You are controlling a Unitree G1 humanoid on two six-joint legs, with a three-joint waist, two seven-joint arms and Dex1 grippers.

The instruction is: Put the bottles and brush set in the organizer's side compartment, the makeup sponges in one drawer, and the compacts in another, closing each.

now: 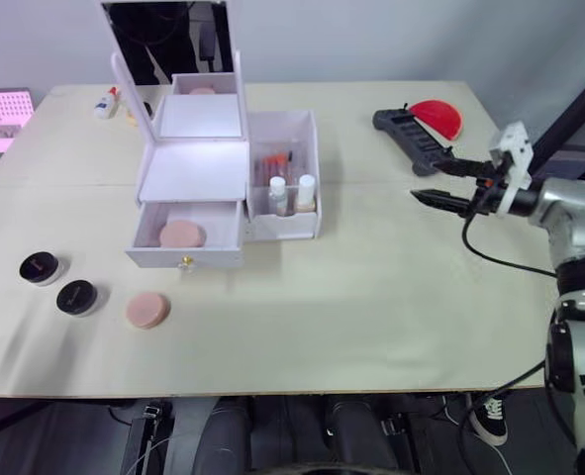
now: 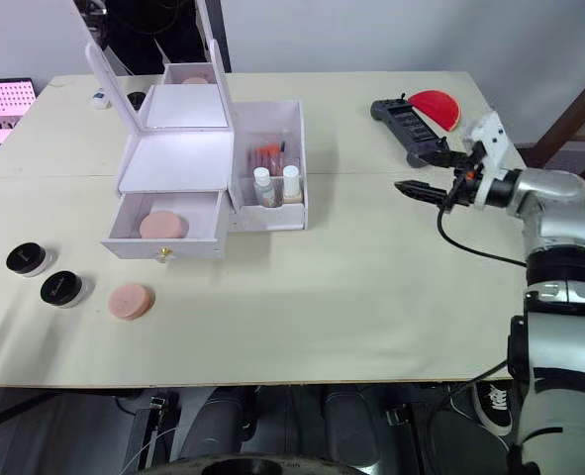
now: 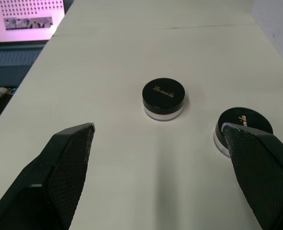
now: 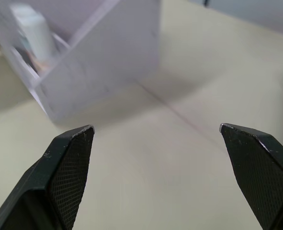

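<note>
The white organizer (image 1: 193,170) stands with its mirror lid up and its bottom drawer (image 1: 185,255) pulled open, one pink makeup sponge (image 1: 182,235) lying inside. Its side compartment (image 1: 308,127) holds two white-capped bottles (image 1: 278,193) and the brush set (image 1: 272,163). A second sponge (image 1: 146,310) lies on the table in front. Two black-lidded compacts (image 1: 39,267) (image 1: 76,296) sit at the left. My left gripper (image 3: 158,125) is open, low over the table just short of the compacts (image 3: 163,96). My right gripper (image 1: 428,178) hovers open and empty, right of the organizer.
A black handheld controller (image 1: 411,134) and a red half-disc (image 1: 438,117) lie at the back right, just behind my right gripper. A small glue bottle (image 1: 106,101) sits at the back left. A pink-lit screen (image 1: 0,117) stands beyond the table's left edge.
</note>
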